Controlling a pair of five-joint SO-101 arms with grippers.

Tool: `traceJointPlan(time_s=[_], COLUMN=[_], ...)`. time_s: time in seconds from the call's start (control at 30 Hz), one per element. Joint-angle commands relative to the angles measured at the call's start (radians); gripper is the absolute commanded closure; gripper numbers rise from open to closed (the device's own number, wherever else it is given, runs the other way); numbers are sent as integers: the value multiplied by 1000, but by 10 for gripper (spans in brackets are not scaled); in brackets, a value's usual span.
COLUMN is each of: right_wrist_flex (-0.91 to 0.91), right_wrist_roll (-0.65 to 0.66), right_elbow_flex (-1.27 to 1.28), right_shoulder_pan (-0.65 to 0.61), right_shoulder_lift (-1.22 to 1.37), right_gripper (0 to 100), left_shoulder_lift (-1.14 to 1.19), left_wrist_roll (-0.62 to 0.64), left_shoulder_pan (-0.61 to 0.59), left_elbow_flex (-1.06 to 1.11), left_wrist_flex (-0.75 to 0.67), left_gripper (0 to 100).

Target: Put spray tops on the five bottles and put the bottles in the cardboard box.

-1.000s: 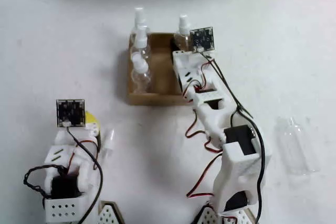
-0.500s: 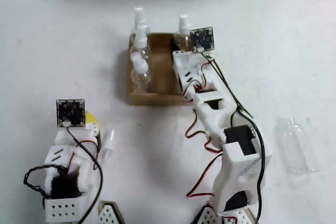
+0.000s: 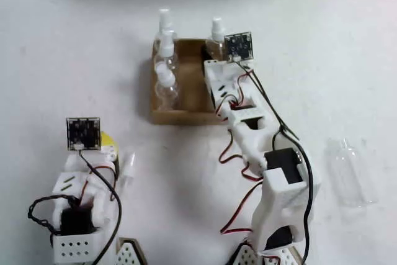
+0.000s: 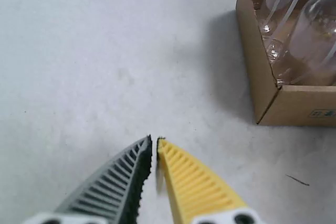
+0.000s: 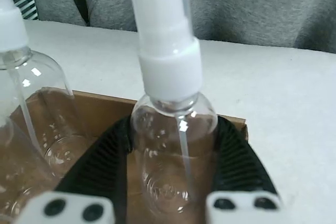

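High view: An open brown cardboard box (image 3: 186, 115) sits at upper centre of the frame on a white bench (image 3: 74, 60). Three clear plastic bottles with white spray tops (image 3: 166, 66) stand in a line along its left side. The white right arm (image 3: 267, 153), strung with red and black wires, stretches from the lower right of the frame up to the box's right side, where a fourth clear capped bottle (image 3: 217, 32) stands at the upper right corner. A fifth clear bottle without a top (image 3: 347, 172) lies on its side on the bench at the right of the frame, well apart from the box. The white left arm (image 3: 80, 203) rests at lower left, with a small white spray top (image 3: 129, 167) lying on the bench just beside it.

Left wrist view: The left arm's fingers (image 4: 189, 182), one grey and one yellow, both ribbed, are pressed together over bare bench and hold nothing. A corner of the cardboard box (image 4: 262, 82) stands near them, with clear bottles (image 4: 315, 40) inside.

Right wrist view: The right arm's fingers (image 5: 105, 166), black and ribbed, pinch the fourth bottle (image 5: 173, 114) by its clear body from both sides. It stands upright with its white spray top on, its base inside the brown box wall (image 5: 89, 103). Another capped bottle (image 5: 31, 77) stands beside it in the box.
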Motion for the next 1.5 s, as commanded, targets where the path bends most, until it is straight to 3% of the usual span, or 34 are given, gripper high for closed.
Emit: traceJointPlan(time_s=[0.0,0.77,0.93,1.47], right_wrist_flex=[5,5,5,18], right_wrist_roll=[-2,-2,74,83], right_elbow_flex=[-6,-6,-25,-37], right_shoulder_pan=[-24,-36,-35,-33], right_shoulder_lift=[-36,-41,-41,-41], right_gripper=[856,832,832,831], left_shoulder_lift=[-10,-10,-10,-10], left_wrist_roll=[-12,-12,-12,-12], left_shoulder_pan=[12,13,13,13], left_elbow_flex=[-2,-2,-2,-2], left_wrist_flex=[-35,-35,-35,-35], left_gripper=[976,976,976,976])
